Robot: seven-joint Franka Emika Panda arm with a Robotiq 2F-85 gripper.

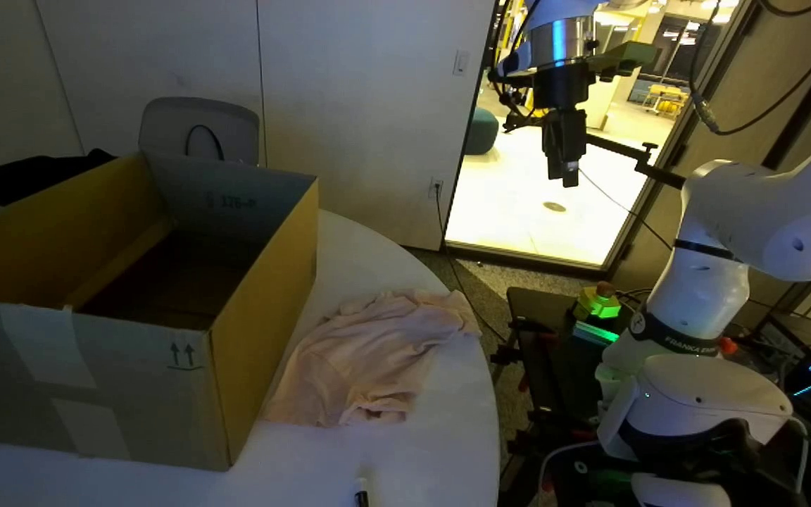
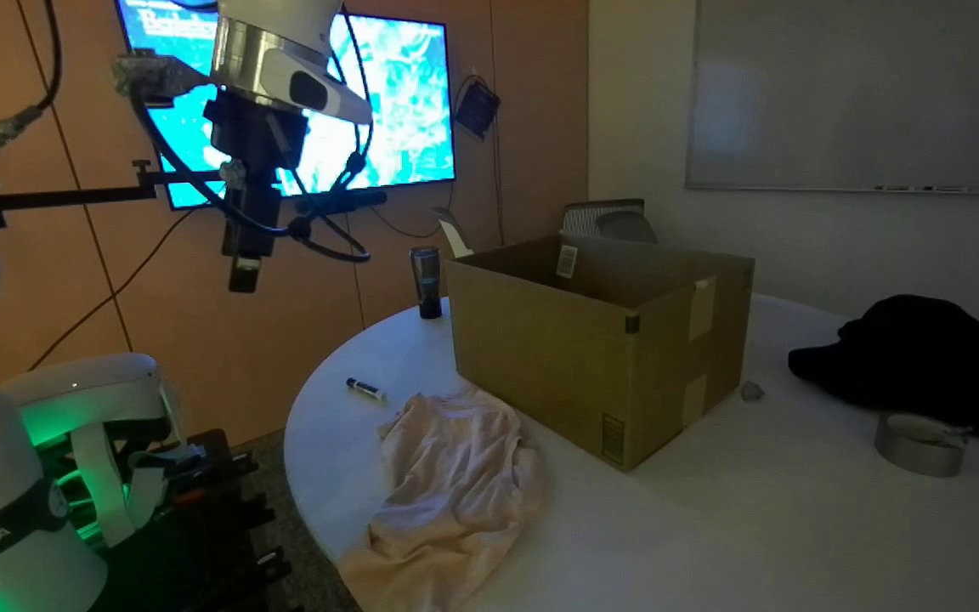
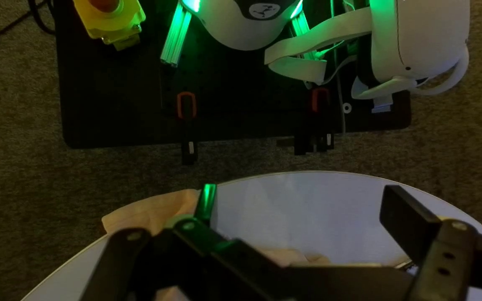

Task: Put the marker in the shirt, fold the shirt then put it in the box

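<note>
The marker (image 2: 365, 389), dark with a white end, lies on the table beside the shirt; in an exterior view it is partly cut off at the lower edge (image 1: 362, 497). The pale pink shirt (image 1: 370, 359) lies spread and wrinkled on the table, also seen in an exterior view (image 2: 455, 493) and partly in the wrist view (image 3: 151, 209). The open cardboard box (image 1: 265, 331) stands next to the shirt, also in an exterior view (image 2: 540, 357); the floor part visible inside is bare. My gripper (image 3: 301, 202) is open and empty, high above the table's edge (image 1: 564, 179) (image 2: 245, 280).
A round white table (image 2: 668, 527) carries everything. A dark bottle (image 2: 427, 285) stands behind the box. A grey tape roll (image 2: 920, 444) and black cloth (image 2: 923, 357) lie beyond it. A chair (image 1: 201, 130) stands behind the table. The robot's black base table (image 3: 241, 113) is separated by a gap.
</note>
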